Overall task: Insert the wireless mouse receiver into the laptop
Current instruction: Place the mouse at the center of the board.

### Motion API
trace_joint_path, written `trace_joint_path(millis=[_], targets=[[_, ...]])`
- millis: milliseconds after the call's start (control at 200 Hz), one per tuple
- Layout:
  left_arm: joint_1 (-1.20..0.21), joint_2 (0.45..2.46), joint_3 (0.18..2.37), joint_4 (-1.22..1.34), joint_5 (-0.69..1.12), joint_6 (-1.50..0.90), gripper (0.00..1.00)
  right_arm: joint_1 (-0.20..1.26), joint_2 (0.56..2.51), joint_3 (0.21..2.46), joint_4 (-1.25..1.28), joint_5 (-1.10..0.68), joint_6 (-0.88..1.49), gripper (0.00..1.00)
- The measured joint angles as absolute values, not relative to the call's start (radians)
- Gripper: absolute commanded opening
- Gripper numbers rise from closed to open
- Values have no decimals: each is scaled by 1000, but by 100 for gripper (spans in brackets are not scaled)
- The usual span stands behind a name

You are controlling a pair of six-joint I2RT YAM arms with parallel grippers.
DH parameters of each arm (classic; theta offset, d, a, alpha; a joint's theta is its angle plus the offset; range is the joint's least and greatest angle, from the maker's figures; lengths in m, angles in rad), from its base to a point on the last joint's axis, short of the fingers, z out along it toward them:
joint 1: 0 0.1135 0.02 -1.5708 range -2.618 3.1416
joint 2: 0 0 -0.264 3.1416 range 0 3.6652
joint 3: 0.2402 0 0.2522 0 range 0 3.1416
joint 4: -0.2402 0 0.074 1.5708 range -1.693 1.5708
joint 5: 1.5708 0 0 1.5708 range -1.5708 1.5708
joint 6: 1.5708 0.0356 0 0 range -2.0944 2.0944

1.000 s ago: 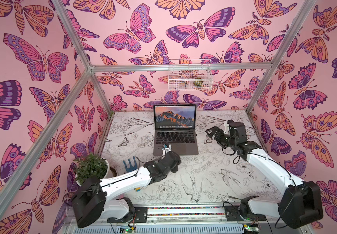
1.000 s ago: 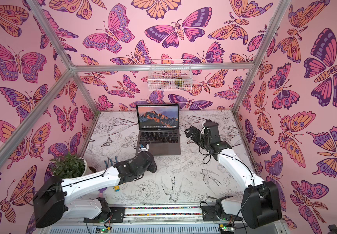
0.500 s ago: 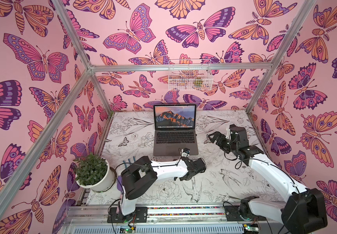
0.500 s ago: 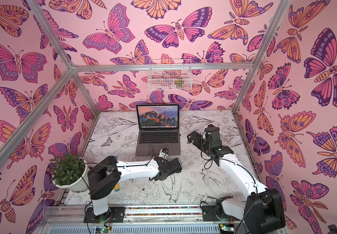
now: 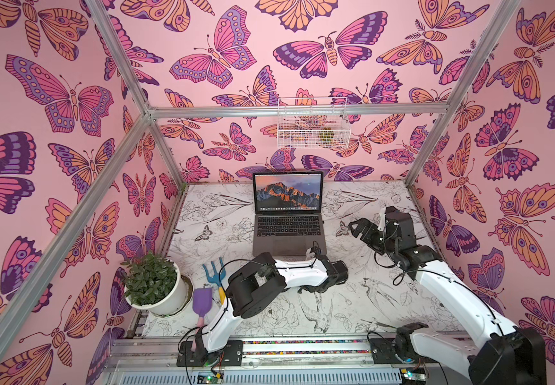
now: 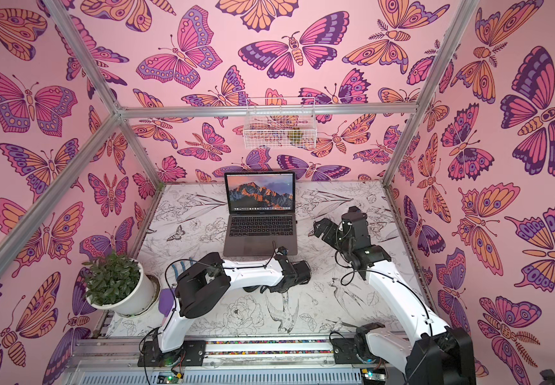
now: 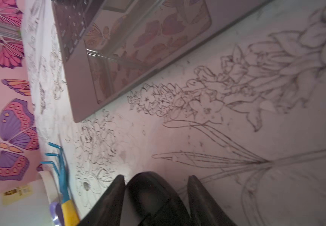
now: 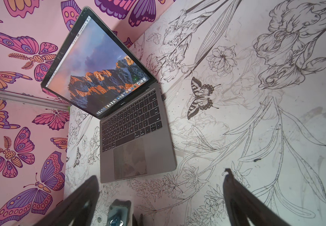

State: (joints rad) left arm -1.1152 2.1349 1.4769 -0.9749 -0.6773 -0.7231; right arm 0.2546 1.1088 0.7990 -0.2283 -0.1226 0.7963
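The laptop (image 5: pixel 287 230) (image 6: pixel 259 230) stands open at the back middle of the table, its screen showing an orange mountain. In the right wrist view the wireless mouse receiver (image 8: pixel 163 96) is a tiny black stub sticking out of the laptop's (image 8: pixel 138 140) right side near the hinge. My left gripper (image 5: pixel 312 287) (image 7: pixel 157 179) is low over the table just in front of the laptop, its jaws apart. A black rounded piece (image 7: pixel 150 195) lies between them, touching one finger with a gap to the other. My right gripper (image 5: pixel 356 228) (image 8: pixel 160 176) hangs wide open and empty to the right of the laptop.
At the front left stand a potted plant (image 5: pixel 151 283), a blue garden fork (image 5: pixel 214 271) and a purple trowel (image 5: pixel 201 301). A white wire basket (image 5: pixel 311 123) hangs on the back wall. Pink butterfly walls and metal posts close in the table.
My left gripper has turned and come down in front of the laptop, and its jaws have widened. The right gripper has drawn back a little.
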Motion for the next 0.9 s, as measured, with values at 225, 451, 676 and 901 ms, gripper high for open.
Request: trace_joint_path(millis=[225, 451, 676, 901], targets=[[-1053, 1964, 1338, -812, -476, -691, 92, 253, 1099, 781, -229, -119, 796, 98], [-884, 1683, 1084, -572, -208, -700, 100, 251, 1087, 780, -229, -115, 796, 98], [-715, 1529, 811, -279, 87, -768, 100, 251, 1085, 772, -228, -114, 798, 97], [-692, 1515, 743, -162, 222, -816, 98, 251, 1087, 760, -228, -118, 807, 97]])
